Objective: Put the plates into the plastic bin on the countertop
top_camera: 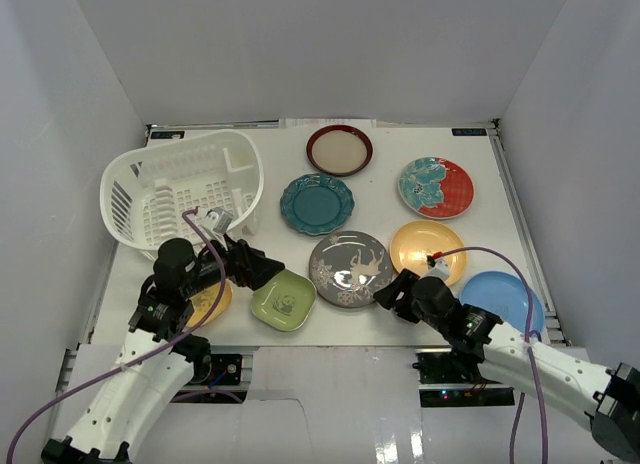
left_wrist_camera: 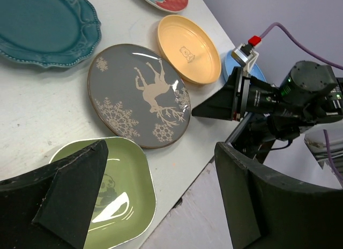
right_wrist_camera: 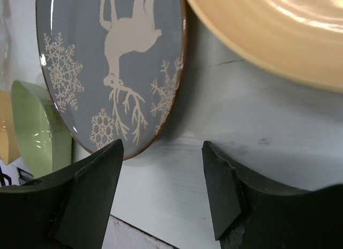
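The plates all lie flat on the countertop (top_camera: 480,164), none yet in the plastic bin (top_camera: 118,179), which stands at the far left.

Left to right:
- **Yellow plate** (top_camera: 214,304): at the near left, mostly hidden under the left arm.
- **Left gripper** (top_camera: 265,267): hangs over the green plate (left_wrist_camera: 128,174) with its fingers spread wide and nothing between them.
- **Scalloped teal plate** (top_camera: 317,204) and **red-rimmed cream plate** (top_camera: 340,149): both sit farther back.
- **Grey plate** (right_wrist_camera: 86,39): in the middle, printed with a deer and snowflakes.
- **Right gripper** (top_camera: 388,292): just near of the grey plate's rim, low over bare table, with its fingers parted and empty.
- **Teal-and-red plate** (top_camera: 435,186), **orange-yellow plate** (left_wrist_camera: 187,48) and **light blue plate** (top_camera: 500,299): these fill the right side.

The plates look like glazed ceramic, so they are probably stiff, fairly heavy for their size, slick and likely to chip. Lying flat, they offer only the raised rim to hold. One finger would go inside the rim and one under the lip, which looks easiest on the green plate because it lies close to the near table edge.

No brand or wording can be read. The green and orange-yellow plates carry small printed figures, and the two small labels (top_camera: 468,132) on the far rail are too small to make out.
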Controlling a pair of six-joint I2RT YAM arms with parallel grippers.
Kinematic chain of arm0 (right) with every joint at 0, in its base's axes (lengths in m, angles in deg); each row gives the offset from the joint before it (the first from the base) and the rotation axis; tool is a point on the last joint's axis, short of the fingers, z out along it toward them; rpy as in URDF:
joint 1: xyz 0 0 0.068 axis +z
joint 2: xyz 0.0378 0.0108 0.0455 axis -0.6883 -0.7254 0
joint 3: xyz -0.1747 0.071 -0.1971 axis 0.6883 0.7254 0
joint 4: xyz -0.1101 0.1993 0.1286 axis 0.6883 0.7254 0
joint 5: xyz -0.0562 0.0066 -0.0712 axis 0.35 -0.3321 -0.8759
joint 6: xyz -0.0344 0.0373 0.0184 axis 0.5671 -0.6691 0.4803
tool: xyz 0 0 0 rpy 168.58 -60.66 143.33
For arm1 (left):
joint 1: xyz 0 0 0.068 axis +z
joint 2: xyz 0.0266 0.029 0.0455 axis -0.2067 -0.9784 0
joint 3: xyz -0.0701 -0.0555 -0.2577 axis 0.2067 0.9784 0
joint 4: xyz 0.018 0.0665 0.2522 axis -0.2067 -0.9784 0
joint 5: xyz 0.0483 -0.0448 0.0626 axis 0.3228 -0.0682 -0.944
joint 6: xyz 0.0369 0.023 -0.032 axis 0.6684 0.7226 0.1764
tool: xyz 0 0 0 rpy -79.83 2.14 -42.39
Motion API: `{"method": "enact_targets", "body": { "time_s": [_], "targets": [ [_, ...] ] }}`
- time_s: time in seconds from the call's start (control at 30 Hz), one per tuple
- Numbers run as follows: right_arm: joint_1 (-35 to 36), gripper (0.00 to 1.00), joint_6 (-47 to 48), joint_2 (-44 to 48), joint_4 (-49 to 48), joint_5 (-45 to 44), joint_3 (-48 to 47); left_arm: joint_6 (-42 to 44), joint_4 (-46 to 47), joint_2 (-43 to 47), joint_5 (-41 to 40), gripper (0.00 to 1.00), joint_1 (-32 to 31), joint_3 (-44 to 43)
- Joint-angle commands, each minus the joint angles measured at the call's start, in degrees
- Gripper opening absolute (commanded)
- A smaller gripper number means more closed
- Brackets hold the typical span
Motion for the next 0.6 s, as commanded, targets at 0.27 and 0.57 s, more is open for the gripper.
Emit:
{"method": "enact_targets", "body": {
  "time_s": [0.27, 0.57],
  "targets": [
    [7.3, 0.57, -17.9, -15.3, -21.4, -13.5, 6.2, 0.9, -2.0, 1.5, -3.8, 0.91, -0.9, -2.1],
    [7.3, 0.35, -22.5, -26.3, -33.2, -16.1, 9.7, 1.0, -2.0, 0.1, -3.9, 0.91, -0.9, -2.1]
  ]
}}
